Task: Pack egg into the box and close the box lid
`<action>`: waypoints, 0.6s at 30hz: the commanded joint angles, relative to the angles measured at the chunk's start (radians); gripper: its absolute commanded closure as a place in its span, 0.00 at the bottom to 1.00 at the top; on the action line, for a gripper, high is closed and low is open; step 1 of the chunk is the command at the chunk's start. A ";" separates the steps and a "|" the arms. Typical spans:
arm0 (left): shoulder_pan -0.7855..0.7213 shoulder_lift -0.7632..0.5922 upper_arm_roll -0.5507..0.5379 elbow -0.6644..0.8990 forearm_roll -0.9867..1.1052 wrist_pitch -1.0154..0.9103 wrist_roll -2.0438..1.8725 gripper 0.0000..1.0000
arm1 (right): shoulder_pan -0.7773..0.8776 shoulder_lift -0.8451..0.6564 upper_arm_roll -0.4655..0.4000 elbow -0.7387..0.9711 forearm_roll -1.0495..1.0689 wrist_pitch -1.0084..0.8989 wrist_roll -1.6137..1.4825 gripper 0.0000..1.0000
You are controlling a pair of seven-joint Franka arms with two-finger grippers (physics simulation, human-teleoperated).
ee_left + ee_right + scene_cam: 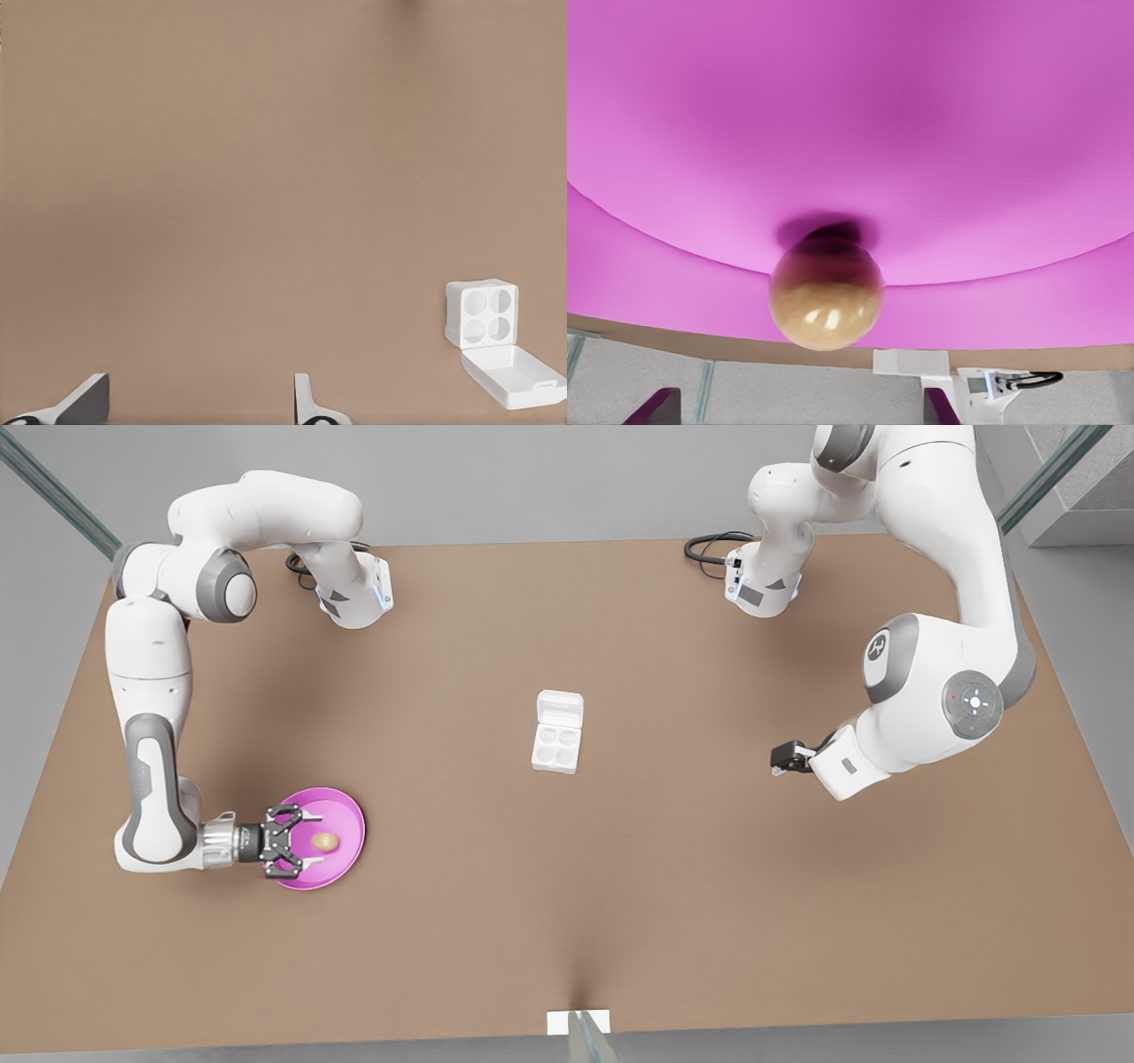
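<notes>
One table (620, 921): we see bare brown surface between the plate and the box, so the whole carry is still ahead, by our reading.
Right arm: it reaches low along the front view's left edge, out to the plate.
Left arm: it waits at the front view's right, well apart from everything.
Pink plate (347, 819): it lies near the table's left edge in the front view, well apart from the box, and holds the egg.
Box (555, 749): it sits at mid-table with all four cups empty, as we also see in the left wrist view (481, 314); nothing is packed yet.
Box lid (560, 710): it is folded back flat on the far side of the cups, so closing is not yet done.
Right gripper (301, 840): it is over the plate with its jaws spread and nothing held; the egg lies just ahead of the fingertips, apart from them.
Left gripper (780, 760): it hovers to the front view's right of the box, jaws parted and empty.
Egg (325, 841): it rests on the plate, not yet grasped; the right wrist view shows it (826, 294) centred between the two fingers.
Progress: we judge the task at its first step, the approach; grasping, carrying, placing in a cup and shutting the lid all remain.
</notes>
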 commanded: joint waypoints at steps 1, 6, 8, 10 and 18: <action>0.000 0.000 0.001 0.000 0.000 0.000 0.000 0.00 | 0.000 0.000 0.000 0.000 -0.001 0.000 0.005 0.00; 0.000 0.000 0.002 0.000 0.000 0.000 0.000 0.00 | 0.018 0.003 -0.003 -0.008 -0.002 0.020 0.006 0.00; 0.000 0.000 0.004 0.000 0.000 0.000 0.000 0.00 | 0.031 0.006 -0.006 -0.008 -0.001 0.031 0.006 0.00; 0.000 0.000 0.004 0.000 0.000 0.000 0.000 0.00 | 0.031 0.012 -0.018 -0.006 -0.001 0.045 0.008 0.00; 0.000 -0.002 0.004 0.000 0.000 -0.002 -0.002 0.00 | 0.031 0.035 -0.017 -0.006 0.027 0.045 0.008 0.00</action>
